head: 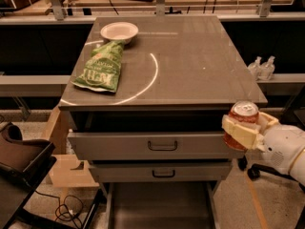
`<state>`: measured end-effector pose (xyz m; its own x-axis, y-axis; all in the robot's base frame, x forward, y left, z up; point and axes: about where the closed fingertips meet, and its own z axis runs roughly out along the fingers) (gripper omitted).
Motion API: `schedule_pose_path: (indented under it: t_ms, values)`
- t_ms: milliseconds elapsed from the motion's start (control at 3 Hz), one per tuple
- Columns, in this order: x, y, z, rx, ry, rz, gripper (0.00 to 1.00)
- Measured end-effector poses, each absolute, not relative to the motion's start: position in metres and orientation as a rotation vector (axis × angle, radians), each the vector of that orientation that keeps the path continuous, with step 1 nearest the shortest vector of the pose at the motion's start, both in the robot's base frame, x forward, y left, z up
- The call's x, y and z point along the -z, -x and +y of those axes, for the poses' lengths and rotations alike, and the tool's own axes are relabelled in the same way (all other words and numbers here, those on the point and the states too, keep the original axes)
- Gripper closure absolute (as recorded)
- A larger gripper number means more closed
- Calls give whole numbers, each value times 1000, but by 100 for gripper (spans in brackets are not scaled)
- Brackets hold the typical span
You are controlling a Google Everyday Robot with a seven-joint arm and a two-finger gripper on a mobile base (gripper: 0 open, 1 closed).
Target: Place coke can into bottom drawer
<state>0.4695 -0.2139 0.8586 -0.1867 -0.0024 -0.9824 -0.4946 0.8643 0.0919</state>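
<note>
The coke can [243, 114], red with a silver top, is held upright in my gripper [246, 130] at the right front corner of the cabinet, beside the top drawer front. The pale fingers [238, 132] are closed around the can's body. The bottom drawer [162, 206] is pulled out below, at the lower middle of the camera view, showing a dark floor and grey side rails. The can is above and to the right of that drawer.
The cabinet top [190, 61] holds a white bowl [119, 31] and a green chip bag [101, 67] at the left. Two handled drawer fronts [162, 145] sit above the open drawer. Two small bottles [261, 68] stand at the right; a dark chair [21, 159] is lower left.
</note>
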Motion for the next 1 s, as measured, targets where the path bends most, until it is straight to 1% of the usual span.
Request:
schedule_pose_path:
  t_ms: [333, 667, 1000]
  values:
    - [-799, -446, -235, -464, 372, 1791, 100]
    - [-738, -425, -248, -476, 441, 1835, 100]
    - [-687, -416, -245, -514, 553, 1829, 100]
